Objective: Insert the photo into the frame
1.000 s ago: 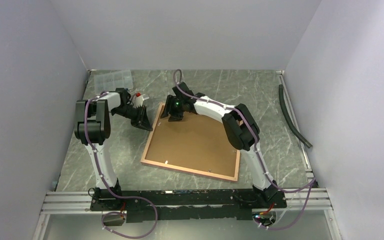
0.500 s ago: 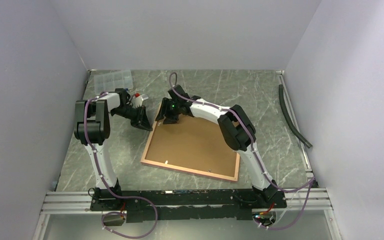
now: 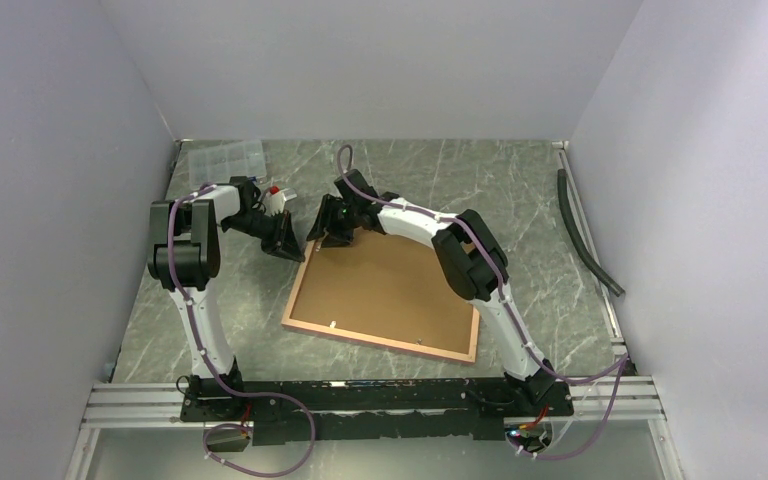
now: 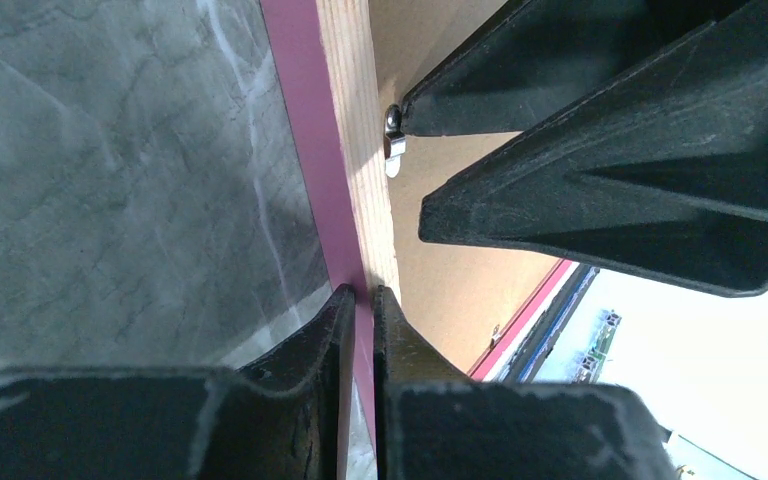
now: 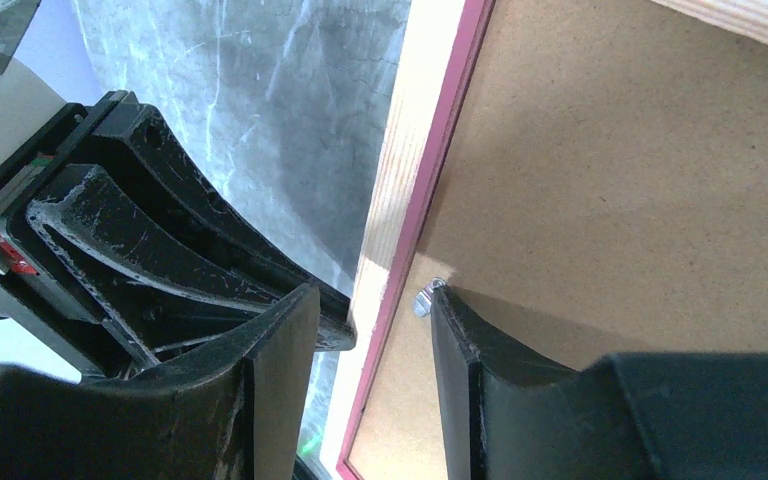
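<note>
Listing: one frame [image 3: 380, 342], back up; one board [image 3: 385, 290] inside it; two grippers. Left gripper [image 4: 362, 296], narrow, presses on the frame's rail, with the frame at its 4 o'clock. Right gripper [image 5: 370, 300], parted, straddles the rail at the frame's 11 o'clock corner.

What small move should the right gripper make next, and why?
Probably swivel the metal clip with the right gripper: its open fingers straddle the frame rail, one fingertip right beside the clip at the edge of the backing board, while the left gripper presses on the rail to steady it.
</note>
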Motion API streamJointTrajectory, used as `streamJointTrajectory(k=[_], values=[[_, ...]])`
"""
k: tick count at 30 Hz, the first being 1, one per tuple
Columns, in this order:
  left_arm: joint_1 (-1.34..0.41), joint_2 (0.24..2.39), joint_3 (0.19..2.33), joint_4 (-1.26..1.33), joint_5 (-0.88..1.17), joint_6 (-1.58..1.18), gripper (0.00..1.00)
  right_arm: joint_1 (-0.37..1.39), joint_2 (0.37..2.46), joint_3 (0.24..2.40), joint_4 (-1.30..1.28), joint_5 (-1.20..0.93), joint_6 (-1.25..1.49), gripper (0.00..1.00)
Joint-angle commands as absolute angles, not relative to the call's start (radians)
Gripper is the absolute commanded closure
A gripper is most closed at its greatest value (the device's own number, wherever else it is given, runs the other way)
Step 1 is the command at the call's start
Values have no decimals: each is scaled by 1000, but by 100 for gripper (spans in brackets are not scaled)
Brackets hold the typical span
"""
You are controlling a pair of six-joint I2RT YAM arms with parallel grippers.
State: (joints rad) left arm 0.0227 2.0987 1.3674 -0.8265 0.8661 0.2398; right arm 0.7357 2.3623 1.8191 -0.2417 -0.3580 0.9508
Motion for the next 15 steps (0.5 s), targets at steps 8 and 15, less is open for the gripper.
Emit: streamJointTrajectory(k=[8, 15], values=[[6, 2103, 1344, -774, 750, 236, 88, 750, 2425, 1875, -204, -408, 982, 52], [7, 2105, 1349, -777, 749, 237, 88, 753, 2432, 1869, -188, -445, 992, 53]])
